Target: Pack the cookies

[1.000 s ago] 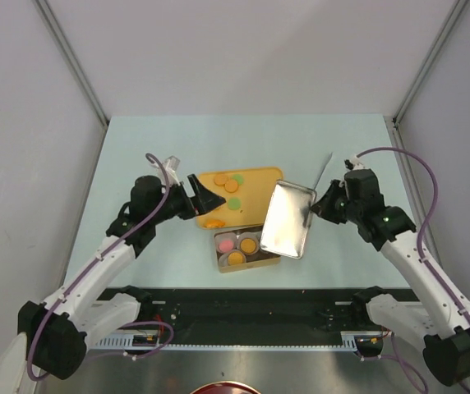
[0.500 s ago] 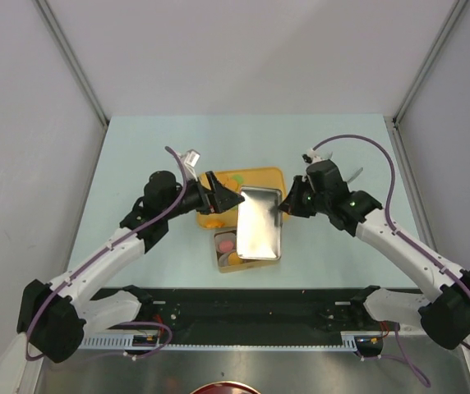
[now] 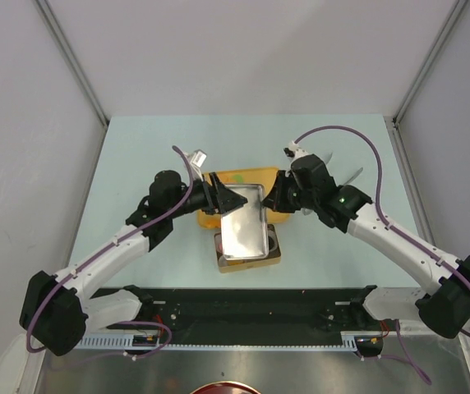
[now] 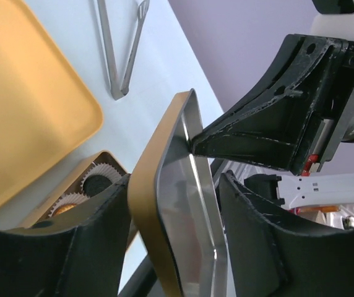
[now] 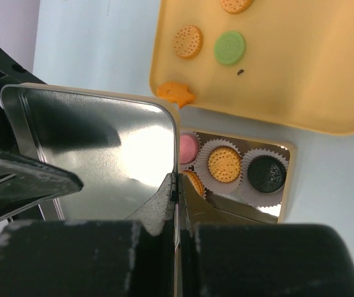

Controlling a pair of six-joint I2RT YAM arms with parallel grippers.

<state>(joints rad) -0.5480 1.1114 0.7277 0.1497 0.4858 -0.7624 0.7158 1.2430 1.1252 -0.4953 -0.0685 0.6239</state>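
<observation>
My right gripper (image 3: 271, 200) is shut on the edge of the shiny tin lid (image 3: 243, 225) and holds it tilted over the gold tin box (image 3: 278, 248). In the right wrist view the closed gripper (image 5: 177, 184) pinches the lid (image 5: 96, 148). The box (image 5: 290, 162) holds pink (image 5: 189, 148), orange (image 5: 224, 163) and black (image 5: 266, 174) cookies in paper cups. Orange (image 5: 188, 41) and green (image 5: 229, 47) cookies lie on the yellow tray (image 5: 307, 74). My left gripper (image 3: 237, 199) is open, its fingers either side of the lid's far edge (image 4: 180, 204).
The yellow tray (image 3: 216, 178) lies behind the tin. Metal tongs (image 3: 347, 176) lie on the table at the right, also in the left wrist view (image 4: 121, 49). An orange piece (image 5: 176, 94) sits at the tray's corner.
My right gripper has carried the lid left, from beside the tin to over it. My left gripper has moved right until its fingers straddle the lid's edge.
</observation>
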